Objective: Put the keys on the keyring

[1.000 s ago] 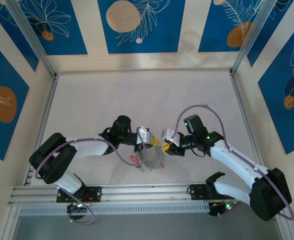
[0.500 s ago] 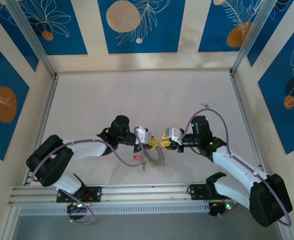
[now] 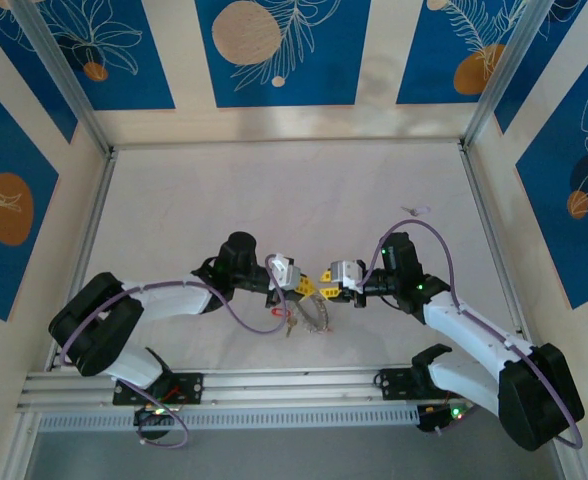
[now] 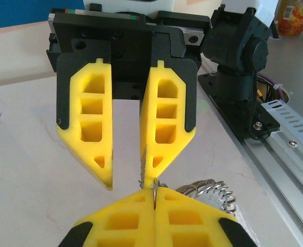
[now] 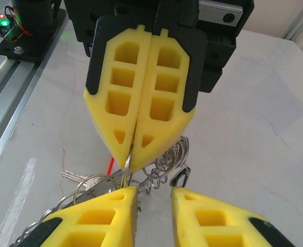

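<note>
Plainly the keyring [image 5: 167, 160], a jagged grey coil of wire loops, is hanging between both claws above the pale veined table [image 3: 224, 190], with red-tagged keys [image 3: 278, 313] beside it. The left gripper [image 4: 154, 191] is pinching one loop, yellow fingers pressed together; the right gripper [image 5: 154, 194] is gaping slightly, gripping nothing, under blue leaf-print walls [image 3: 274, 50]

No legible text, label, brand, number or sign anywhere

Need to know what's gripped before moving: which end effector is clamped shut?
The left end effector: its yellow fingers are pressed together on a thin wire loop; the right end effector has fingers apart.
</note>
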